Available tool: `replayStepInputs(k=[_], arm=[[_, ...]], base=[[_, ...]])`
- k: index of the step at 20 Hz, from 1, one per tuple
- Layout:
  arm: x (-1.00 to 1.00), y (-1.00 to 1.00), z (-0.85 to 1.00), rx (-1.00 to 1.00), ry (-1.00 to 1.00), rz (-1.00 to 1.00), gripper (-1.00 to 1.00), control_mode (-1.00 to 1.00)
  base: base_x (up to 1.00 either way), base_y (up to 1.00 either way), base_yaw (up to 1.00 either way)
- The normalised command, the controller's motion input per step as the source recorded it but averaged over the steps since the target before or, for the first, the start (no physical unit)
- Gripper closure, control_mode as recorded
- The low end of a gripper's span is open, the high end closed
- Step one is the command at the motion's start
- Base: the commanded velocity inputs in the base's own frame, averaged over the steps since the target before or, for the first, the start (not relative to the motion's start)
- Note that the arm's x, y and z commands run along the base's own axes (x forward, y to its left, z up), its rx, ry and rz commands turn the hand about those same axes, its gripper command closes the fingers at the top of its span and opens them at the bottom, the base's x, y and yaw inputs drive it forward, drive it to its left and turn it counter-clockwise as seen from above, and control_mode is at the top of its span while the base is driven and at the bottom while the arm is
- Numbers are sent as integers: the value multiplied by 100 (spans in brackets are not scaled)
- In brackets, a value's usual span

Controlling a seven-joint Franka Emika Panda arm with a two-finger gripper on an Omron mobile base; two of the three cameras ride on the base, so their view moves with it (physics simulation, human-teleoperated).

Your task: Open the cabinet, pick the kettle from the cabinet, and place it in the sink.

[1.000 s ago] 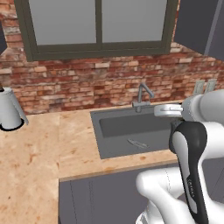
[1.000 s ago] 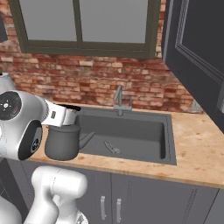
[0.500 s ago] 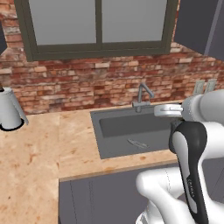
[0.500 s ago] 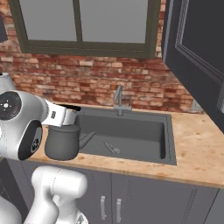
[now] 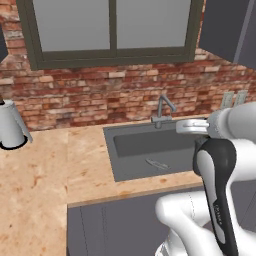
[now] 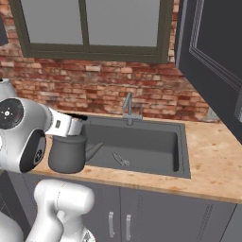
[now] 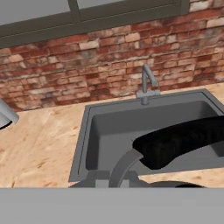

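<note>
**Kettle held at the near left edge of the sink**

The gripper (image 6: 75, 124) was clamped on the black arched handle of the kettle (image 6: 67, 153), its jaws drawn together around it. The grey-silver kettle hung directly below the tool, upright, with its spout pointing away from the arm toward the basin. In the hand view the black handle (image 7: 179, 142) swept across just ahead of the tool, with a curved grey part of the kettle (image 7: 124, 166) under it.

The sink (image 6: 182, 163) lay ahead of the tool and to its right, the kettle's body at the near left rim over the wooden counter (image 6: 212, 160). Whether the base touched the counter could not be told. The faucet (image 6: 128, 106) stood beyond the tool at the far rim, against the brick wall (image 6: 94, 92). A small grey utensil (image 6: 120, 159) lay on the basin floor just past the kettle's spout.

The cabinet (image 6: 212, 52) hung up and well to the right of the tool, its door swung open. A white paper towel roll stood on the counter far to the tool's left.
</note>
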Motion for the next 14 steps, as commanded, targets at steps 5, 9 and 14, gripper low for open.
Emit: replayStepInputs(k=[5,9,14], arm=[[17,-5,-5,0,14,5,100,-100],[31,-1,0,0,2,11,100,-100],[33,4,-3,0,0,3,100,-100]], base=[[0,0,0],[0,0,0],[0,0,0]])
